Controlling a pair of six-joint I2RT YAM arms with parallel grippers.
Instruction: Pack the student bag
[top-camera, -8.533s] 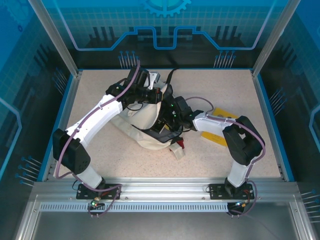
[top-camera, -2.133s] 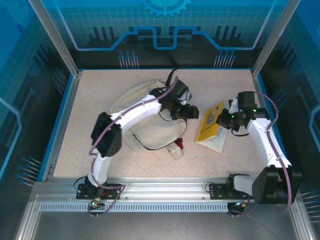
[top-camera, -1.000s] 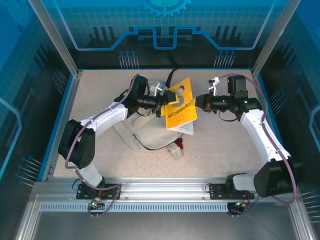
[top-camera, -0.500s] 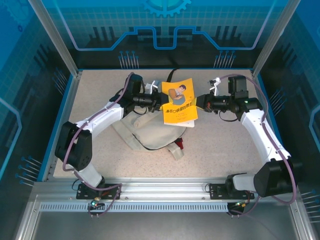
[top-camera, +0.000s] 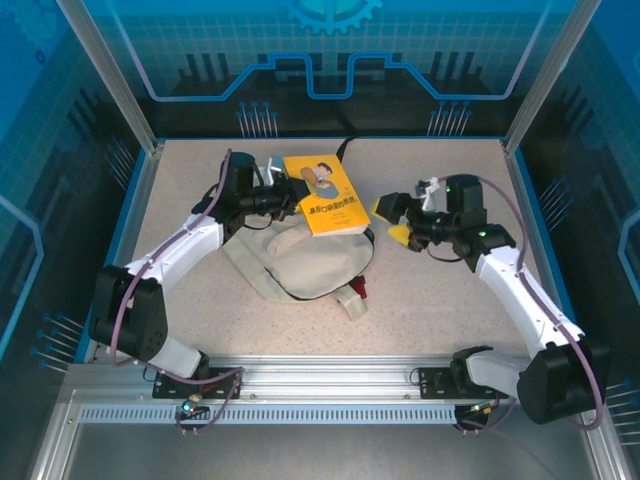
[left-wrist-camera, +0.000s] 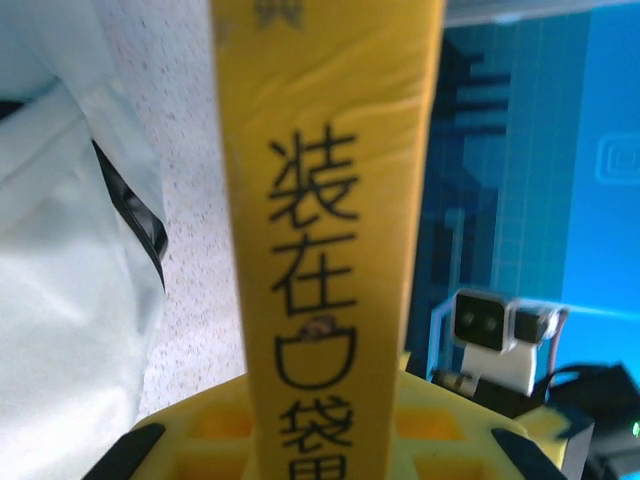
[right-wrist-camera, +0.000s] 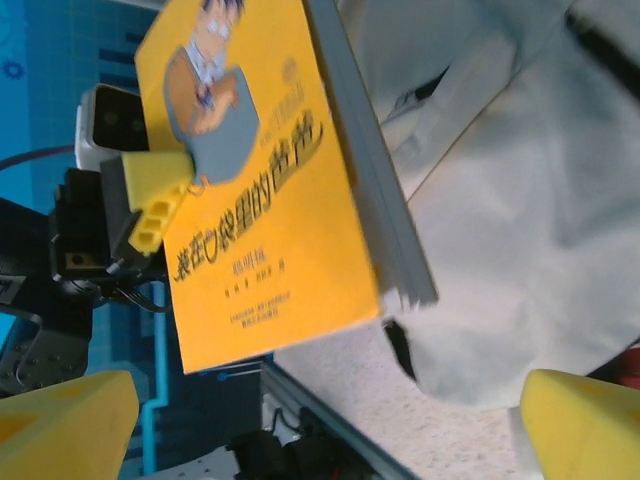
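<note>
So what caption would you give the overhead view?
Left gripper holds a yellow book by the cream backpack; right gripper open, clear of the book.

A yellow book (top-camera: 322, 195) is held by its left edge in the left gripper (top-camera: 285, 193), over the far part of the student bag (top-camera: 300, 265) — spread mid-table (top-camera: 450, 310). The right gripper (top-camera: 392, 220) is spread wide — apart from the book, nearer the right edge.

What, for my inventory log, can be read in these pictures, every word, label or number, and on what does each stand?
"装在口袋", with the next character cut off by the picture's edge: on the spine of the yellow book.
"装在口袋里的爸爸": on its front cover.
Small print under that title and the small emblem near the cover's edge: too small to read.
</note>
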